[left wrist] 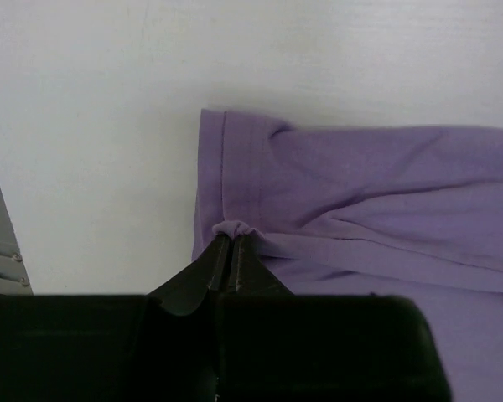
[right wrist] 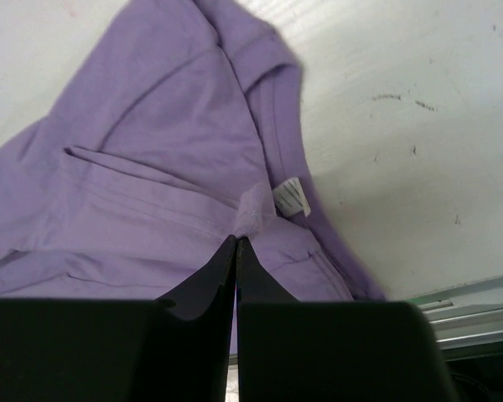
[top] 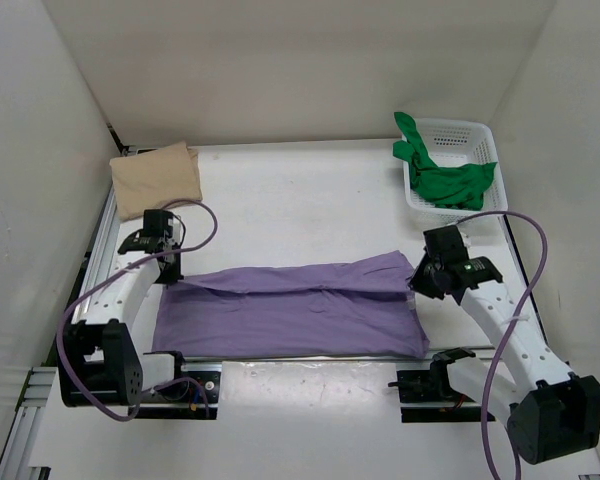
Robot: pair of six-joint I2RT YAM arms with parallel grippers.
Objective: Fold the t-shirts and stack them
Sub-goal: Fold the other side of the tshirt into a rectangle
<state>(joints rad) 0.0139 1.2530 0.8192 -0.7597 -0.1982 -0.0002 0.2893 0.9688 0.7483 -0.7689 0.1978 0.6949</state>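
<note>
The light purple t-shirt (top: pixel 295 308) lies spread across the near middle of the table, partly folded lengthwise. My left gripper (top: pixel 170 276) is shut on a pinch of its left edge; in the left wrist view a small bunch of purple t-shirt (left wrist: pixel 369 201) cloth sticks out at my left gripper (left wrist: pixel 232 235) tips. My right gripper (top: pixel 416 279) is shut on the right end, near the collar; the right wrist view shows the purple t-shirt (right wrist: pixel 159 159) pinched at my right gripper (right wrist: pixel 236 240), beside its white label (right wrist: pixel 292 197). The tan t-shirt (top: pixel 157 177) lies folded at the back left. The green t-shirt (top: pixel 450 180) is bunched in the basket.
A white mesh basket (top: pixel 470 135) stands at the back right by the wall. White walls enclose the table on three sides. A metal rail (top: pixel 310 358) runs along the near edge, between the arm bases.
</note>
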